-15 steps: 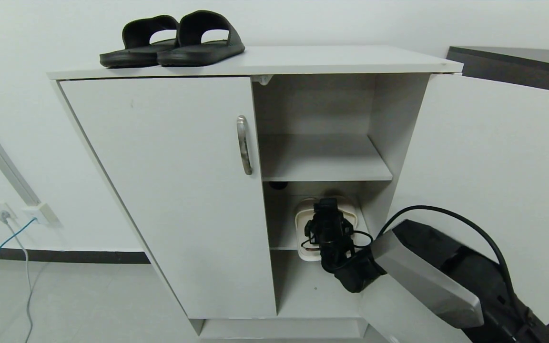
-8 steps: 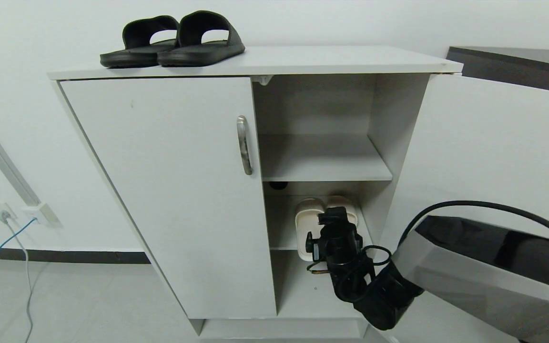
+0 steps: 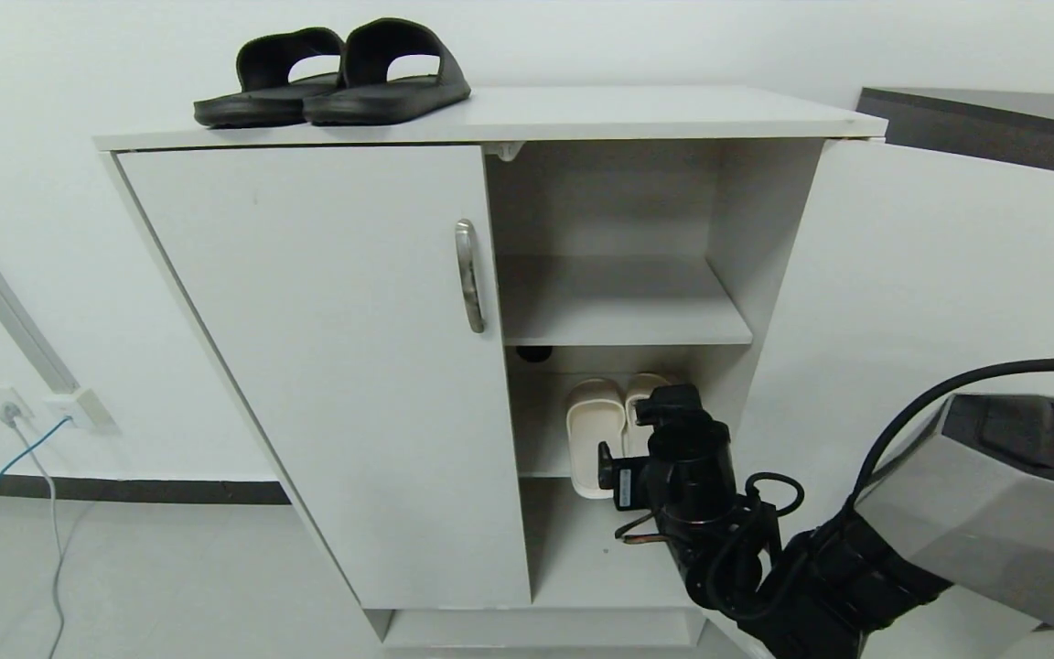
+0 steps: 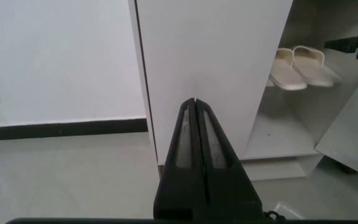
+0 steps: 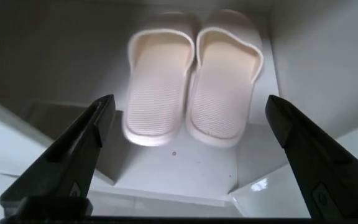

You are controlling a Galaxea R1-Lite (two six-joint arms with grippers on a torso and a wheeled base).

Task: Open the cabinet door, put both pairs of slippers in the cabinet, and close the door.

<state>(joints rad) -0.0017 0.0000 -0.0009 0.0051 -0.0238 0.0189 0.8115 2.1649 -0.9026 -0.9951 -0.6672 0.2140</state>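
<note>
- Currently, the cabinet (image 3: 637,112) stands with its right door (image 3: 930,293) swung wide open and its left door (image 3: 326,366) shut, the metal handle (image 3: 467,276) upright at that door's inner edge.
- The cream slippers (image 3: 596,426) lie side by side and touching on the lower shelf of the open right-hand compartment, below the bare upper shelf (image 3: 618,311).
- Their long axes run front to back. The strapped toe ends point at the back wall, and the heels sit at the shelf's front edge, poking slightly past it.
- The right gripper (image 5: 190,109) hangs just in front of that pair at the cabinet's opening. Its fingers are spread wide with nothing between them.
- The black slippers (image 3: 335,78) sit on the cabinet top at its left end, above the shut door. They are pressed together and lie slantwise, heels toward the front left and strapped ends toward the back right.
- The left gripper (image 4: 195,106) faces the shut door low down. Its fingers are pressed flat together, holding nothing.
</note>
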